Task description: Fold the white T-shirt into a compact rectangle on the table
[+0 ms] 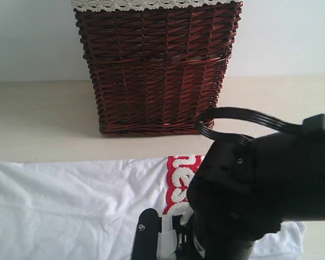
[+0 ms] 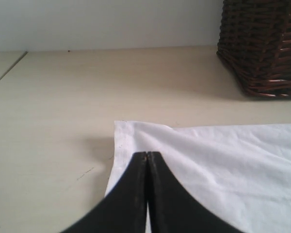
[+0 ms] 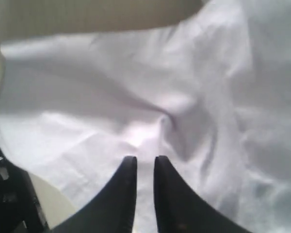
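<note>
**While the shirt lies spread out, only the right tool is near its cloth, ready for a fold**

As I look through the left wrist view, my left tool is closed tip to tip over a corner of the white T-shirt. No cloth is pinched between the tips. My right tool shows a narrow gap between its jaws with nothing in it, and it hangs just above rumpled white fabric.

In the exterior view the shirt lies spread across the tabletop, in front of a dark wicker basket and apart from it. Its red band with white letters is partly hidden beneath my bulky right arm.

I judge the folding to be at an early stage, because the shirt is largely one wide sheet and not a rectangle. The next move, I think, calls for a firm pinch on an edge at each side. Both sides should then lift together and carry the cloth over evenly, so it neither bunches nor drags.
</note>
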